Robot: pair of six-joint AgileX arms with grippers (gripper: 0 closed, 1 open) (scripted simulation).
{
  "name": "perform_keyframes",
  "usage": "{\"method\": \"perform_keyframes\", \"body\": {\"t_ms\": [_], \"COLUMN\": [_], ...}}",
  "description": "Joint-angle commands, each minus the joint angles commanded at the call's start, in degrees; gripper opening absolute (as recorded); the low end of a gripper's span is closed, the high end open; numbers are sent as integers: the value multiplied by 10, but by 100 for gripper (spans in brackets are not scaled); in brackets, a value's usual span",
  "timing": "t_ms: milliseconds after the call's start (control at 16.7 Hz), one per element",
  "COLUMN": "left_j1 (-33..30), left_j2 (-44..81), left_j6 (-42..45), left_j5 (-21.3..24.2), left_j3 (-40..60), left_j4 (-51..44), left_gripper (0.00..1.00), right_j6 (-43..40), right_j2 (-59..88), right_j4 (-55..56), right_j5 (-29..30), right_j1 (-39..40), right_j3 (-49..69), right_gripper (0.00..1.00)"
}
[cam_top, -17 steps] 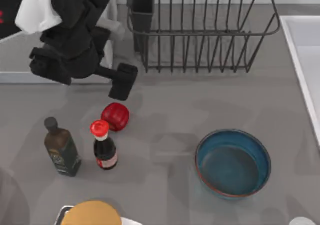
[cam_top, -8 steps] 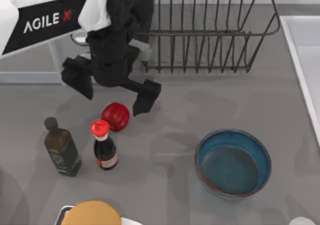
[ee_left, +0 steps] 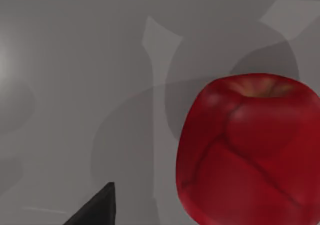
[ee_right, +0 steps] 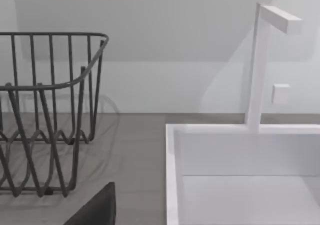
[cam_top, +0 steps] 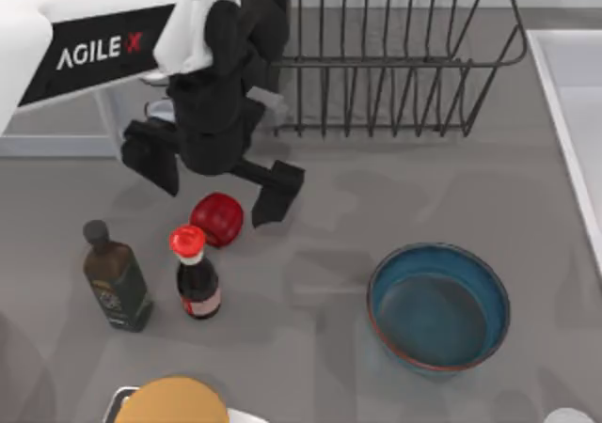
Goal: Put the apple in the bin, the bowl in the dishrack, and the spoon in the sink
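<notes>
Hovering wide open and empty above one apple (cam_top: 217, 218), left gripper (cam_top: 213, 177) (two bottles (cam_top: 115, 275) just beside).

"AGILE X" in white (the X red) stands on the left arm (cam_top: 94, 42).

A glossy red apple (cam_top: 217, 219) is set on the table left of the dishrack's (cam_top: 395, 61) front; the blue bowl (cam_top: 438, 306) is upright before it, the white sink (cam_top: 574, 113) rightward
</notes>
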Motion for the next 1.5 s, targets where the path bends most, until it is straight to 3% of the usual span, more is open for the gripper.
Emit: {"method": "perform_keyframes", "body": {"t_ms": [300,600,1380,1500], "left_j1": [4,5,5,5], "left_j2": [34,37,37,37], "left_j6": [5,5,5,5], "left_j5": [0,0,0,0], "left_j3": [-53,-59,-59,-59], "left_j4": [89,97,97,97], "left_gripper": [100,100,2,0], "right_j6": [0,0,0,0], "right_j2": [0,0,0,0], "right_j4": [0,0,0,0], "right_j5": [0,0,0,0], "right_j1": [0,0,0,0], "right_j3": [0,0,0,0], "right_gripper": [100,100,100,100]}}
